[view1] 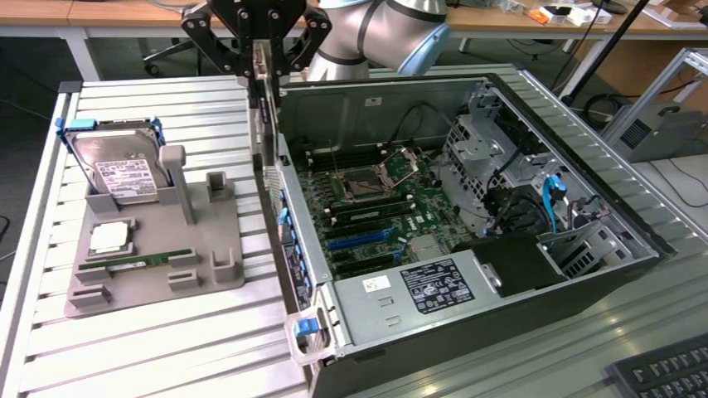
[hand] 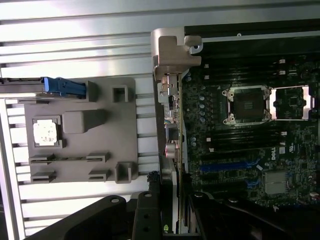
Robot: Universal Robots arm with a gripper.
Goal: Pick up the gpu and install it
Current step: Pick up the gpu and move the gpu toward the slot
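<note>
The black two-finger gripper point(view1: 264, 68) points straight down from the silver-and-blue-grey arm point(view1: 382, 33). Its jaws are clamped on the top edge of the gpu point(view1: 265, 137), a thin flat card with a green board and a silver metal end bracket point(hand: 170, 52). The card hangs upright below the fingers point(hand: 145, 212), over the rear wall of the open black computer case point(view1: 575, 274). Whether it touches that wall is unclear. Below the gripper, towards the exterior view's right, lies the green motherboard point(view1: 382, 220) with its square processor socket point(hand: 247, 104) and blue slots point(view1: 360, 240). Towards the exterior view's left, a grey moulded holder point(view1: 210, 249) sits on the ribbed metal table point(view1: 144, 348). It carries a silver hard drive with blue handles point(view1: 124, 170).
</note>
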